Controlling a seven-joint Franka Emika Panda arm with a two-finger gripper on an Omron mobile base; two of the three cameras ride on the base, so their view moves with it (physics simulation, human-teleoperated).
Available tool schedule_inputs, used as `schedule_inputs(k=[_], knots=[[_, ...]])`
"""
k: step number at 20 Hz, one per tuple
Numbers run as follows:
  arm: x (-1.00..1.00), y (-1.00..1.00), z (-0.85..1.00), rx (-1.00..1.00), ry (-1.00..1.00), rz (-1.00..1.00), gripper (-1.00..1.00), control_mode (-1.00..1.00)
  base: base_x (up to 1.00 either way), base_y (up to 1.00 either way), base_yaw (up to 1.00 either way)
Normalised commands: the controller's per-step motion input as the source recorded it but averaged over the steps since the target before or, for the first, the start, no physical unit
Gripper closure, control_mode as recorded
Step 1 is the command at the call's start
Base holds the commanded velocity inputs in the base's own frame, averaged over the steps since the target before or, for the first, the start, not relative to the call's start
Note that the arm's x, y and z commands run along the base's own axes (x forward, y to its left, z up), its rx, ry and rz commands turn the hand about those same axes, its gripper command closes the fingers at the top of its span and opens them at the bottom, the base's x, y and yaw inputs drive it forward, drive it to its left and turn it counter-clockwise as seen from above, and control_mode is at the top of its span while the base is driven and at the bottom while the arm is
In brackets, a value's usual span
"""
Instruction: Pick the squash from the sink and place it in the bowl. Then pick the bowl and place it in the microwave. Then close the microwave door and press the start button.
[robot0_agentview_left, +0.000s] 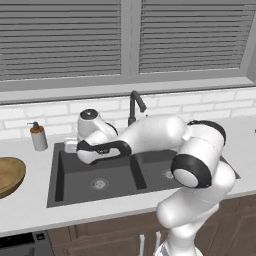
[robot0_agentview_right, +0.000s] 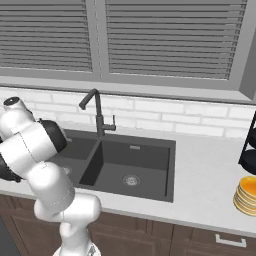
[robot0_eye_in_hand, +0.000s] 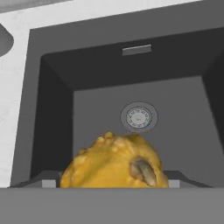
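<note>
A slatted window spans the far wall above a white brick backsplash and a pale desk. Set in the desk, the dark sink has two basins and a tall faucet. The left base view shows the wooden bowl on the desk left of the sink, with a soap bottle near the wall. The right base view adds stacked orange plates at the right. In the hand view, the squash sits between the gripper fingers, held above the left basin's drain.
</note>
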Motion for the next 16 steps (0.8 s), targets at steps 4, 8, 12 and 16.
schedule_inputs(k=[4,8,12,16], knots=[[-0.05,0.98,0.45,0.00,0.00,0.01,1.00,-1.00,0.00,0.00,0.00],[-0.06,0.91,0.15,0.00,-0.01,0.03,1.00,-1.00,0.00,0.00,0.00],[-0.22,0.75,0.00,0.01,-0.08,0.02,1.00,-1.00,0.00,0.00,0.00],[-0.35,0.54,0.00,0.00,-0.13,0.00,1.00,-1.00,0.00,0.00,0.00]])
